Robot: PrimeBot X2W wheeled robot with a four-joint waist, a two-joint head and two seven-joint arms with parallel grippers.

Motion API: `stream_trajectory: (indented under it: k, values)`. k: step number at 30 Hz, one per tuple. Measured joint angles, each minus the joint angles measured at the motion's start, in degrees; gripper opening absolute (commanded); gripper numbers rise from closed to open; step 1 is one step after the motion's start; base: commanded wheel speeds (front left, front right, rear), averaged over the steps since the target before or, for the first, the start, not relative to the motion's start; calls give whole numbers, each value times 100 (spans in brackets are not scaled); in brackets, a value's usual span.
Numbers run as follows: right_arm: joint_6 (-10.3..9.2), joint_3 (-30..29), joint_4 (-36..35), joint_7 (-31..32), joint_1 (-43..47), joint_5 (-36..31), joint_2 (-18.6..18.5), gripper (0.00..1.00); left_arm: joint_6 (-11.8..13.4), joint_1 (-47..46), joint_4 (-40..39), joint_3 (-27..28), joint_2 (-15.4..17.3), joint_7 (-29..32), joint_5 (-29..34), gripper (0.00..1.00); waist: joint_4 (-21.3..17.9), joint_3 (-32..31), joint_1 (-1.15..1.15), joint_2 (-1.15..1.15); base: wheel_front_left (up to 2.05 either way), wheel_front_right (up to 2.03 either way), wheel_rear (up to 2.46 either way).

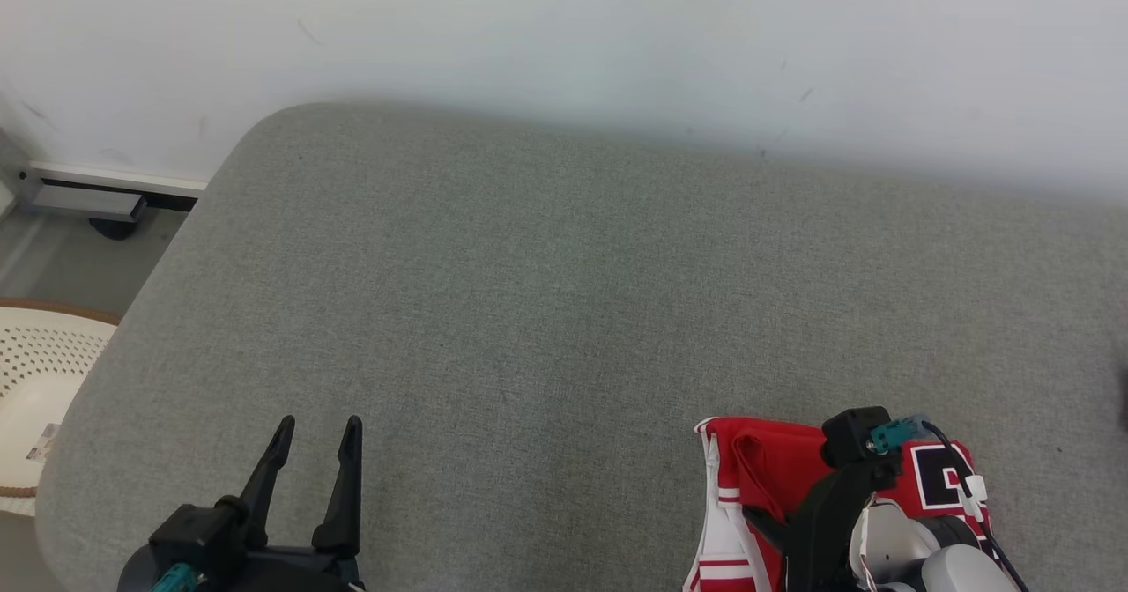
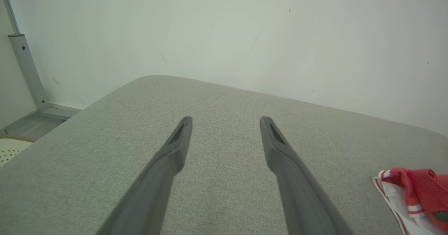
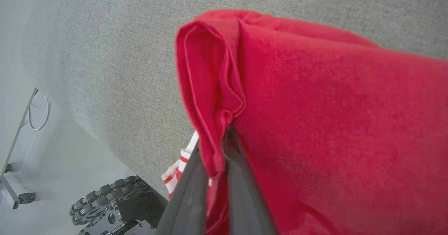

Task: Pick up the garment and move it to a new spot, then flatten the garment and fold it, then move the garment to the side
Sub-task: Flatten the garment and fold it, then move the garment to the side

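Red-and-white knit garment (image 1: 767, 464) sits bunched at the near right edge of the grey fabric tabletop (image 1: 546, 292), and our right gripper (image 3: 224, 151) has its jaws clamped on a red fold. Our left gripper (image 1: 319, 423) hovers well to the left, jaws apart, so the right arm's nearer.

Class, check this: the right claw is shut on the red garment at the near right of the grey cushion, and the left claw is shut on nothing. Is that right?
No. The left claw is open, fingers apart above the bare cushion; the left wrist view shows it. The right claw is indeed shut on the garment.
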Motion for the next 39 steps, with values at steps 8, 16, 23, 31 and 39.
stream_trajectory:
  k: [8,16,23,31,39]
  values:
    - [0,68,-56,-153,-74,327,-1,100,-1,-7,12,32,-16,0,1,100,-29,-3,0,0,0,0,0]
    - [0,-412,-659,-382,-179,398,2,100,-2,3,-15,93,-21,0,19,100,-133,-35,0,0,0,0,0]
    - [0,-1628,-1182,-186,211,-208,1,100,-3,41,-47,111,-30,0,45,100,-224,-87,0,0,0,0,0]
    - [0,-2455,-1290,80,455,-538,-3,100,-3,56,-53,109,-37,0,46,100,-380,-59,0,0,0,0,0]
    - [0,-2666,-861,89,485,-434,-2,100,-7,48,-45,46,-45,0,52,100,-451,-15,0,0,0,0,0]
